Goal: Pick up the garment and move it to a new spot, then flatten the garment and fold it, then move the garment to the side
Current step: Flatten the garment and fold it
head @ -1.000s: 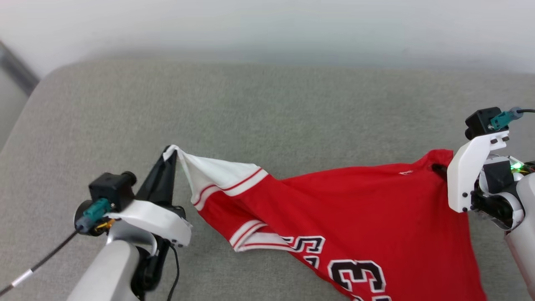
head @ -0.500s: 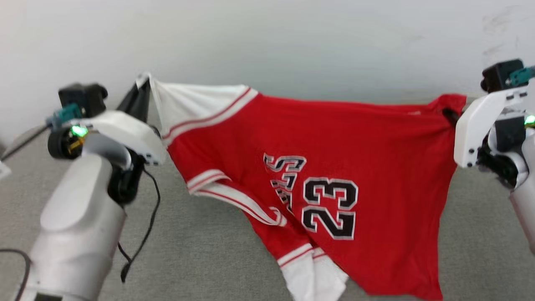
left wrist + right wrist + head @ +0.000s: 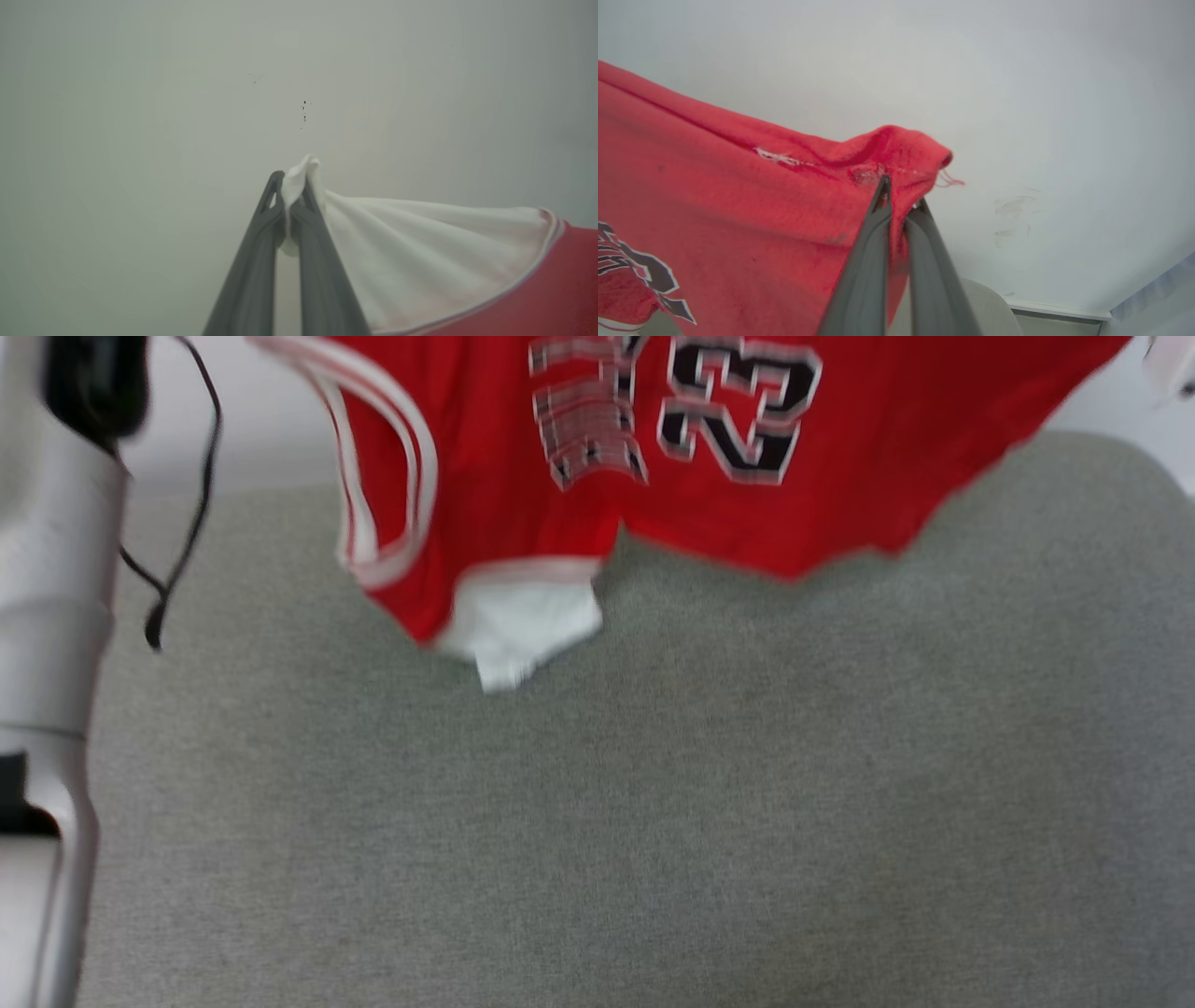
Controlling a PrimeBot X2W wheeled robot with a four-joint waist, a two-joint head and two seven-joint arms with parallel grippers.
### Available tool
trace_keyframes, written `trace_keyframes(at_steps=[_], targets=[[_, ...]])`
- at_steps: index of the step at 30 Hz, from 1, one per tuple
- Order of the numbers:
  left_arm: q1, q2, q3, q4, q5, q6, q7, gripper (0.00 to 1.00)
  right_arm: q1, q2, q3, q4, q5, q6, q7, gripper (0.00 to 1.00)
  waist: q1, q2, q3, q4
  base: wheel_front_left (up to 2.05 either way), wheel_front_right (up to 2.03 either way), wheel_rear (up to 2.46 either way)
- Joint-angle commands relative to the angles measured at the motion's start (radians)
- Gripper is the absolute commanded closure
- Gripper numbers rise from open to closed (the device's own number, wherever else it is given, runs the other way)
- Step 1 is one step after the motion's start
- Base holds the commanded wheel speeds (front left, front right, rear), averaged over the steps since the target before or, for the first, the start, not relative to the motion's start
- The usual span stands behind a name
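Observation:
The garment (image 3: 485, 448), a red jersey with a black "23" and white sleeves, hangs in the air above the grey cushion (image 3: 653, 803), its lower edge and one white sleeve dangling at the top of the head view. In the left wrist view my left gripper (image 3: 292, 186) is shut on the tip of a white sleeve of the garment (image 3: 420, 252). In the right wrist view my right gripper (image 3: 899, 191) is shut on a bunched red corner of the garment (image 3: 738, 196). My left forearm (image 3: 47, 616) rises along the left edge of the head view.
A wide grey upholstered cushion lies under the hanging jersey. A pale wall (image 3: 140, 116) stands behind it. A black cable (image 3: 177, 523) hangs from my left arm. In the right wrist view a cushion corner (image 3: 990, 308) and a baseboard (image 3: 1055, 310) show.
Both arms have lifted the garment from the cushion high into the air, spread between them. The head view has also shifted, so the grippers have left its top edge.

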Motion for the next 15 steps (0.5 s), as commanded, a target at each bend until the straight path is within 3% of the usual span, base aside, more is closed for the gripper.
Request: trace_keyframes(at_steps=[1,10,15], targets=[[-0.071,0.016,0.004,-0.001,0.012,0.006,-0.004,1.0,-0.059,-0.014,-0.009,-0.003,-0.013,-0.002,-0.025,1.0,0.0,0.0,0.112,-0.008,0.0,0.0,0.0],[-0.328,0.025,0.008,-0.008,0.032,0.008,-0.003,1.0,-0.278,-0.042,-0.007,-0.03,-0.024,-0.002,-0.092,1.0,0.0,0.0,0.315,-0.011,0.0,0.0,0.0],[-0.395,0.019,-0.003,0.017,0.043,0.003,-0.008,1.0,-0.351,-0.033,0.013,-0.008,-0.011,-0.002,-0.124,1.0,0.0,0.0,0.406,-0.009,0.0,0.0,0.0]])
